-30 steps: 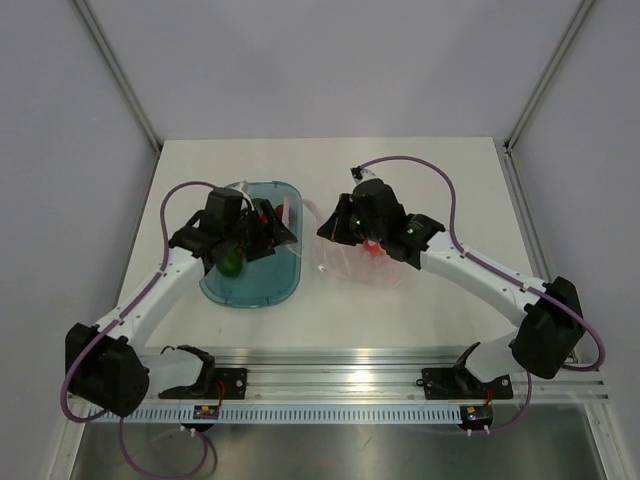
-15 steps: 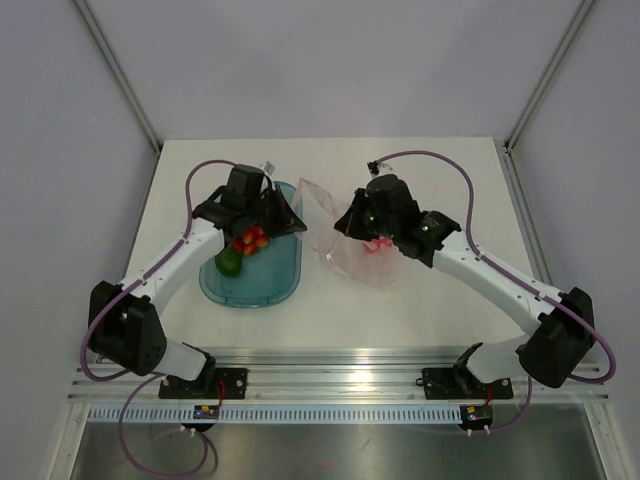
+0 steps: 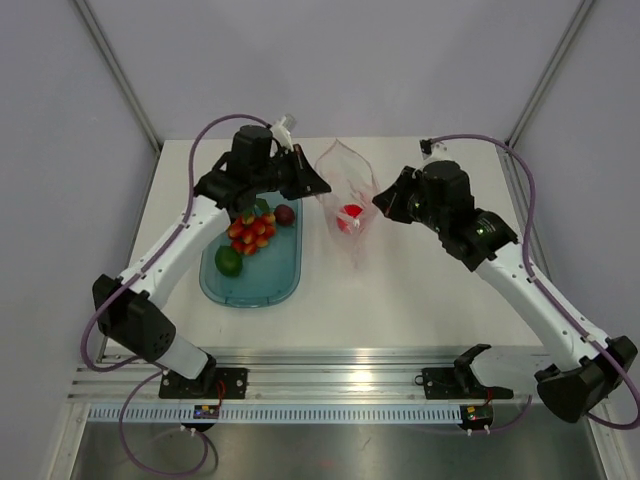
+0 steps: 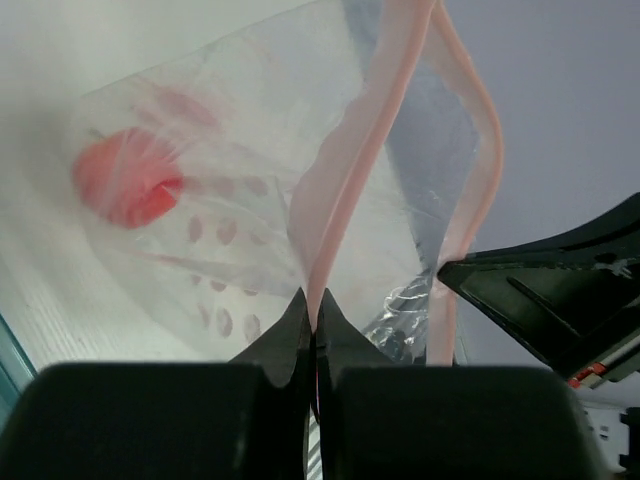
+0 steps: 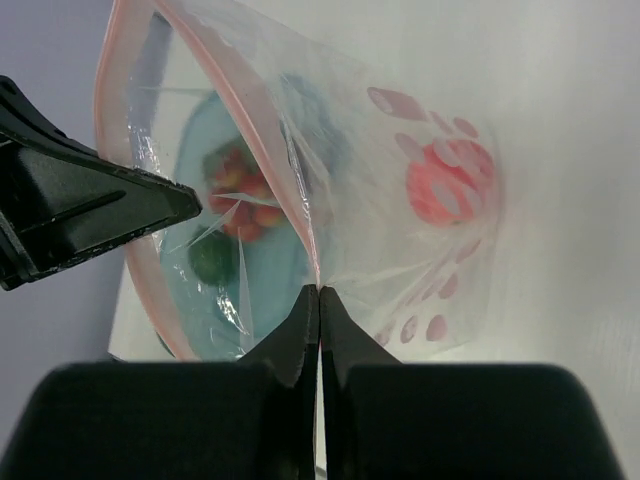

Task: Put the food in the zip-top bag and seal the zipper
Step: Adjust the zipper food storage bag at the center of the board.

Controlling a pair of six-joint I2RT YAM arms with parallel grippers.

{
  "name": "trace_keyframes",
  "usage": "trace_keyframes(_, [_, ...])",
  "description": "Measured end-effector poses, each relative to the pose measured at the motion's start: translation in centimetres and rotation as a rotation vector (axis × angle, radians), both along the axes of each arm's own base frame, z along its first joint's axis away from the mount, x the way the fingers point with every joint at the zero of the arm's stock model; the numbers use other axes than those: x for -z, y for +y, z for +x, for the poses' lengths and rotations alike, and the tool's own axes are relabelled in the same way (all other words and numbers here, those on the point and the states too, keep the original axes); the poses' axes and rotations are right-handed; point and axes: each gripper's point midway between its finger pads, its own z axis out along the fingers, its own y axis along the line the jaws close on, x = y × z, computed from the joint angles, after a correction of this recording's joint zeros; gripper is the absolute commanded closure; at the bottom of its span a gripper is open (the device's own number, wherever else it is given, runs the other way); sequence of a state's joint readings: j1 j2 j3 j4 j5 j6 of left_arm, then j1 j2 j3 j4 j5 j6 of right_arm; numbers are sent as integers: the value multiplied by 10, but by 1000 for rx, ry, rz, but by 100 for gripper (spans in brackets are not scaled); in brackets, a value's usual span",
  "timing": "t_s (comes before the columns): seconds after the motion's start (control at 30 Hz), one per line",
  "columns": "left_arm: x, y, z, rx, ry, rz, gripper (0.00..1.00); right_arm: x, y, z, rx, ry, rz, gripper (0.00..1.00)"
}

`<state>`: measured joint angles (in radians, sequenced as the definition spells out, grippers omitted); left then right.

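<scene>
The zip-top bag point(image 3: 347, 205) hangs lifted above the table between both grippers, mouth upward and spread open. My left gripper point(image 3: 322, 188) is shut on the left lip of the pinkish zipper point(image 4: 345, 165); its tips point(image 4: 316, 305) pinch the strip. On the opposite lip my right gripper point(image 3: 379, 206) is shut, pinching the edge point(image 5: 319, 290). One red piece of food point(image 3: 350, 214) lies inside the bag point(image 5: 445, 185). Several more red, orange and green food pieces point(image 3: 250, 234) sit in the teal tray point(image 3: 275, 285).
The teal tray lies left of the bag, under the left arm, with a green fruit point(image 3: 228, 261) and a dark red one point(image 3: 285, 213) in it. Grey walls enclose the white table point(image 3: 430, 290); a metal rail point(image 3: 340, 385) runs along the near edge.
My left gripper left the tray, moved right and shut on the bag's left lip. Both arms then lifted the bag off the table and drew its mouth open.
</scene>
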<state>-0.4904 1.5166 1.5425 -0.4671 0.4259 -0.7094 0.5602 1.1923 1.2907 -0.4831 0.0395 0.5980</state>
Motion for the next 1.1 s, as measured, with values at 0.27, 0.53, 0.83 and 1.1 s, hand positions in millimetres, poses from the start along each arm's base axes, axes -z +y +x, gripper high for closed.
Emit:
trace_keyframes(0.27, [138,-6,-14,58,338,147,100,110,-8,-14,16,261,-139,100])
trace_keyframes(0.53, [104,-16,-12,126,251,117,100,54,-3,7,15,142,-136,38])
trace_keyframes(0.83, [102,-17,-16,148,254,109,100,64,9,27,-23,163,-210,37])
trace_keyframes(1.1, [104,-17,-17,166,238,118,66,83,17,20,-44,203,-269,100])
